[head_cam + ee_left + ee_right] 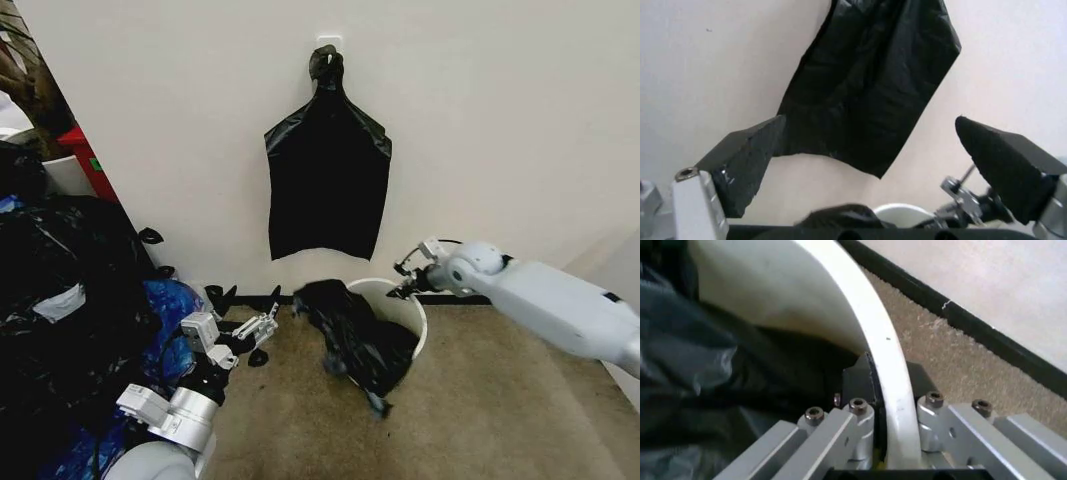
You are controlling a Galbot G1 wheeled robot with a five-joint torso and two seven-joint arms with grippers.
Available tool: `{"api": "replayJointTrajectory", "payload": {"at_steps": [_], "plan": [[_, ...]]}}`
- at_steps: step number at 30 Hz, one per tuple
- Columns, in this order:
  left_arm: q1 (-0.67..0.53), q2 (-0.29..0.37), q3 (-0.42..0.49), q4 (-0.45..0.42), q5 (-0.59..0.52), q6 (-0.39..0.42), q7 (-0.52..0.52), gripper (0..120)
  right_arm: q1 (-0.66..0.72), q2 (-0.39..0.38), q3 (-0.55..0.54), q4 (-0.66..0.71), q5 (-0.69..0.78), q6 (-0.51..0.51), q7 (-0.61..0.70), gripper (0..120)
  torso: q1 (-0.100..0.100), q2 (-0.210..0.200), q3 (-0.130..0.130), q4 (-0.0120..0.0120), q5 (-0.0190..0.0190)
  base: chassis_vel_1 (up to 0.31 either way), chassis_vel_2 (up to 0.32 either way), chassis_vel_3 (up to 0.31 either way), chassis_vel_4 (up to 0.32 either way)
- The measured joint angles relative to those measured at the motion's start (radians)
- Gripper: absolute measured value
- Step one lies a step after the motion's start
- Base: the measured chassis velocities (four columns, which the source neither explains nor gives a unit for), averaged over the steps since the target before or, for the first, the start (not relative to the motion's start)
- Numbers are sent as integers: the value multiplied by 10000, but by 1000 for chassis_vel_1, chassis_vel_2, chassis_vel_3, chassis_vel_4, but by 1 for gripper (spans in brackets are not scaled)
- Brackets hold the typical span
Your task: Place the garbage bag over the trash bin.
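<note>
The trash bin [400, 297], a round white bucket, stands on the carpet against the wall. The black garbage bag [355, 338] lies crumpled in its mouth and spills over its near rim. My right gripper [408, 287] is at the bin's far right rim. In the right wrist view my right gripper [890, 380] straddles the white rim [877, 335], one pad inside and one outside, closed on it, with the garbage bag [700, 370] beside it inside. My left gripper [262, 325] hovers left of the bin, and my left gripper [873, 170] stands open and holds nothing.
A flat black bag [328, 185] hangs knotted on the wall above the bin. A heap of stuffed black and blue bags [70, 290] crowds the left, with a red box [88, 160] behind. Bare carpet [480, 410] lies in front and to the right.
</note>
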Motion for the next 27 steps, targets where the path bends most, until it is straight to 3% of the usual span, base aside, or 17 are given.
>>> {"api": "replayJointTrajectory", "payload": {"at_steps": [2, 3, 4, 9, 11, 13, 19, 20, 25, 27], "plan": [[-1, 0, -4, -1, -2, 0, 0, 100, -11, -29, 4, 32, 6, 0, 9, 1, 0, 0, 0, 0, 0, 0, 0, 0, 0], [-42, -33, -47, -5, -23, -11, -14, 100, -351, -583, 244, 870, 328, 0, 419, 1, 0, 0, 0, -1, 6, 0, 0, 0, 0], [-42, -33, -47, -5, -23, -11, -14, 100, -351, -583, 244, 870, 328, 0, 419, 1, 0, 0, 0, -1, 6, 0, 0, 0, 0], [-232, -172, -40, 22, -48, -48, -103, 100, -1507, -1596, 1446, 2791, 2258, 9, 3328, 1, 0, 0, 0, 11, 3, 0, 0, 0, 0], [-299, -211, -67, 8, -135, -55, -169, 100, -2034, -2030, 2008, 3338, 2872, 11, 3899, 1, 0, 0, 0, 8, 2, 0, 0, 0, 0], [-317, -220, -82, -4, -169, -55, -192, 100, -2151, -2097, 2125, 3420, 2995, 11, 4030, 1, 0, 1, 0, 6, 2, 0, 0, 0, 0], [-271, -331, -715, -321, -758, 81, -591, 100, -4832, -2407, 4657, 4923, 5526, 16, 7778, 1, 0, 0, -1, 7, 4, 0, 0, 0, 0], [-271, -331, -715, -321, -758, 81, -591, 100, -4832, -2407, 4657, 4923, 5526, 16, 7778, 1, 0, 0, -1, 7, 4, 0, 0, 0, 0], [113, -246, -1755, -670, -852, 134, -533, 100, -7056, -2425, 6784, 6438, 6306, 31, 9790, 1, 0, 1, -1, 7, 1, 0, 0, 0, 0], [131, -244, -1853, -688, -852, 148, -515, 100, -7289, -2384, 6993, 6583, 6352, 32, 10088, 1, -1, 1, -1, 8, 1, 0, 0, 0, 0]]}}
